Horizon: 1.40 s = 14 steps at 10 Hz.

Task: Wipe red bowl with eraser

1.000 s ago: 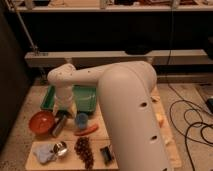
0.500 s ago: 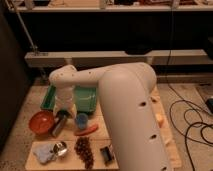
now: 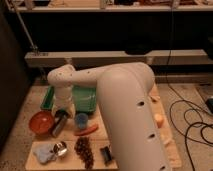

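— What are we finding resting on the wooden table?
— We're seeing a green tray sitting there. Nearer us than the tray, the red bowl, a blue cup, a carrot and the eraser are lying. The gripper is hanging just before the tray's left end.

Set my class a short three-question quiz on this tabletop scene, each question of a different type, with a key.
1. True or false: the eraser is held in the gripper.
2. Multiple choice: the gripper hangs low right beside which thing? A the red bowl; B the grapes; C the floor cables.
3. Fill in: the tray behind the red bowl is ____ in colour.

Key
1. False: the eraser lies on the table by the red bowl, right under the gripper.
2. A.
3. Green.
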### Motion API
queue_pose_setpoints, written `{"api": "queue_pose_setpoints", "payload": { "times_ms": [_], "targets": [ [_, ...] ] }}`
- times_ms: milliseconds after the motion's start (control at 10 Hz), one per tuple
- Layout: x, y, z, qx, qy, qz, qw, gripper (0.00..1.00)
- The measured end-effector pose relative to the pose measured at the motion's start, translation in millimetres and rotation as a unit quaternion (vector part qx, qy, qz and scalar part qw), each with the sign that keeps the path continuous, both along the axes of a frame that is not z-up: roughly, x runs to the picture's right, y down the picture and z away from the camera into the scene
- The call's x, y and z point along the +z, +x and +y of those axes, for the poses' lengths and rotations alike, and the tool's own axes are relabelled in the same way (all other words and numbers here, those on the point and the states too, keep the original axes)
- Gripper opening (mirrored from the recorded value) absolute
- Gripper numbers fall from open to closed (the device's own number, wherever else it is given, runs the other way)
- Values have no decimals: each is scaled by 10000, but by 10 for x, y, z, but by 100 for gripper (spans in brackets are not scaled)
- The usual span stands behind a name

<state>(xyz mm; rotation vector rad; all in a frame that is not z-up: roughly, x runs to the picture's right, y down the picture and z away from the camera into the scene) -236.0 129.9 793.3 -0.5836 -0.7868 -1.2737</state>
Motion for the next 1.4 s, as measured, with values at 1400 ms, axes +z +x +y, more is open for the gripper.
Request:
{"api": "queue_pose_setpoints", "payload": {
  "times_ms": [1400],
  "targets": [
    [244,-15,207,-133,-59,89,9999,66]
  ]
}}
